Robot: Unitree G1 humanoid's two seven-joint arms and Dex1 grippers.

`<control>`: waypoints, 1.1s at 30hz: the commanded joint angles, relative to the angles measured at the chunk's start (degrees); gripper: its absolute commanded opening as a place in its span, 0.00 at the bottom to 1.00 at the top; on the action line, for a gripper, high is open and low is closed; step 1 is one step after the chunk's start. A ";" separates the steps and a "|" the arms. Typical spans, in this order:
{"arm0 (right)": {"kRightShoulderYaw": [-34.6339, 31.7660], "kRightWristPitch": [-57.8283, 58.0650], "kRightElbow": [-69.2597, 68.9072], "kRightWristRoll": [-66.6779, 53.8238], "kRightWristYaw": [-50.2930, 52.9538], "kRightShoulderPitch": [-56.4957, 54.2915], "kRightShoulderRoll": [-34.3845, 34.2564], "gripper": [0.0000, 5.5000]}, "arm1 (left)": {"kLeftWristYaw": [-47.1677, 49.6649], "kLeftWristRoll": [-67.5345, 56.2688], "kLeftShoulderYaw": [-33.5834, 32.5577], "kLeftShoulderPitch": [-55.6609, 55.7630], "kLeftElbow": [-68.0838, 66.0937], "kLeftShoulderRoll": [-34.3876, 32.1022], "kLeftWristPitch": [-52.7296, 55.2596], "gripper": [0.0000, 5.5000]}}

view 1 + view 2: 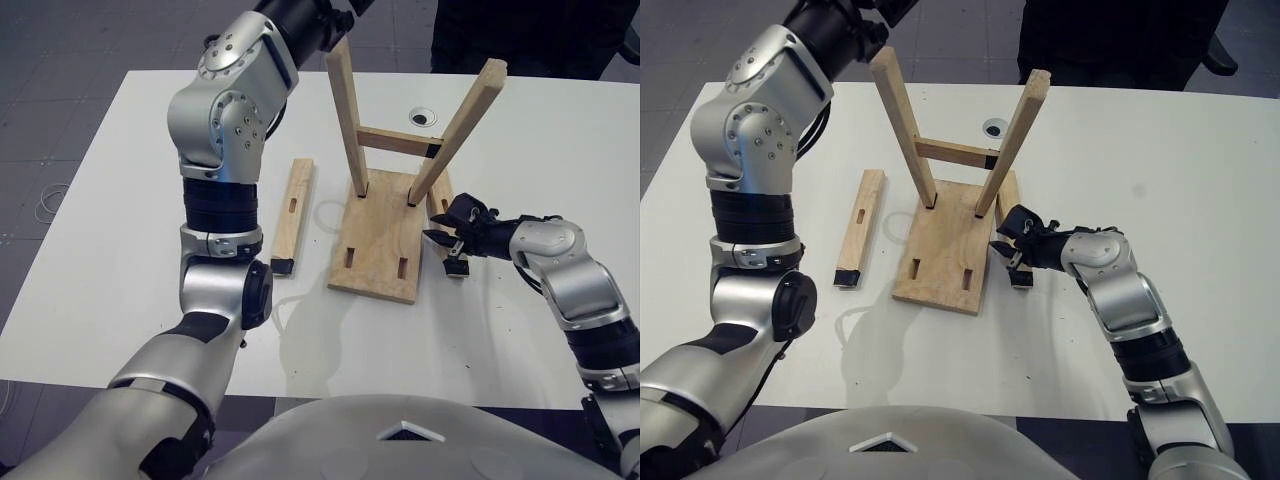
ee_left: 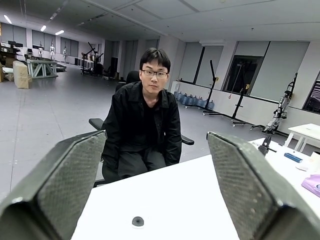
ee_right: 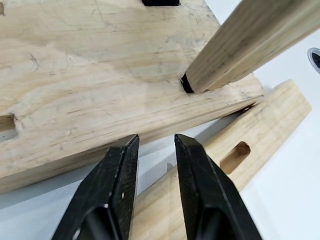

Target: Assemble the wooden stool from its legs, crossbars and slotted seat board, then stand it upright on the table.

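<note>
The slotted seat board (image 1: 380,240) lies flat on the white table (image 1: 120,240). Two legs (image 1: 345,105) (image 1: 460,125) stand tilted in its far slots, joined by a crossbar (image 1: 398,141). One loose leg (image 1: 293,212) lies left of the board. Another loose leg (image 3: 260,130) lies along the board's right edge. My right gripper (image 3: 156,145) hovers low over that leg, beside the board (image 3: 100,75), open a little with nothing between its fingers. My left gripper (image 2: 155,190) is raised high above the table's far side, open wide and pointing out into the room.
A round cable grommet (image 1: 423,117) sits in the table behind the standing legs. My raised left arm (image 1: 225,110) stands over the table's left part, close to the left standing leg. Bare table lies in front of the board.
</note>
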State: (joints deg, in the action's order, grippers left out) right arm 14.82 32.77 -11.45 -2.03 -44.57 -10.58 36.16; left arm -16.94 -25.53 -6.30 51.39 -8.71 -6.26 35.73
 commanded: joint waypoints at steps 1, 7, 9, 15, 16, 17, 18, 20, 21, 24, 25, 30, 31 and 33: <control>0.67 0.75 -0.84 0.23 0.08 0.54 -0.02 0.24 | -0.28 0.63 0.04 1.08 -1.13 -0.57 -0.60 0.68; 0.79 0.69 -0.68 0.35 0.28 0.48 -0.04 0.24 | -1.77 1.62 0.46 2.51 -5.58 -0.19 -3.76 0.68; 0.87 0.69 -0.66 0.36 0.25 0.49 -0.02 0.24 | -2.53 2.76 0.57 3.53 -8.91 -0.49 -6.19 0.68; 0.95 0.50 -0.39 0.57 0.38 0.64 0.11 0.24 | -4.25 4.02 0.15 5.59 -14.56 -0.70 -9.51 0.68; 0.96 0.49 -0.38 0.64 0.45 0.68 0.12 0.24 | -4.29 3.73 -0.03 5.81 -14.93 -0.30 -9.46 0.68; 0.97 0.52 -0.37 0.68 0.52 0.68 0.08 0.24 | -4.38 3.63 0.07 6.00 -15.03 0.03 -9.38 0.68; 0.98 0.54 -0.37 0.70 0.55 0.67 0.05 0.24 | -4.39 3.40 0.04 6.19 -15.09 0.37 -9.19 0.68; 0.97 0.65 -0.52 0.71 0.66 0.75 -0.07 0.24 | -4.80 3.31 0.47 6.49 -14.94 0.78 -8.74 0.68; 1.01 0.64 -0.55 0.72 0.68 0.77 -0.12 0.24 | -4.89 3.36 0.53 6.54 -14.94 0.87 -8.69 0.68; 1.10 0.58 -0.60 0.75 0.69 0.85 -0.17 0.24 | -5.24 3.94 0.56 6.71 -15.48 0.45 -9.19 0.68; 1.06 0.57 -0.58 0.75 0.66 0.83 -0.14 0.24 | -5.37 4.06 0.51 6.82 -15.64 0.22 -9.27 0.68; 0.96 0.40 -0.58 0.79 0.79 1.01 -0.11 0.24 | -5.43 3.99 0.01 8.34 -14.42 -0.80 -9.24 0.68; 0.98 0.38 -0.61 0.81 0.80 1.08 -0.08 0.24 | -5.19 3.58 -0.57 10.32 -13.13 -1.45 -9.17 0.68; 1.01 0.40 -0.73 0.83 0.78 1.25 -0.01 0.24 | -4.76 2.95 -1.54 14.06 -10.95 -2.65 -9.06 0.68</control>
State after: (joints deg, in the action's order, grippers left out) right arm 15.66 32.89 -11.52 -1.39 -43.96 -9.60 36.11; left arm -22.03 -22.18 -6.83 59.99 -22.55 -7.19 26.58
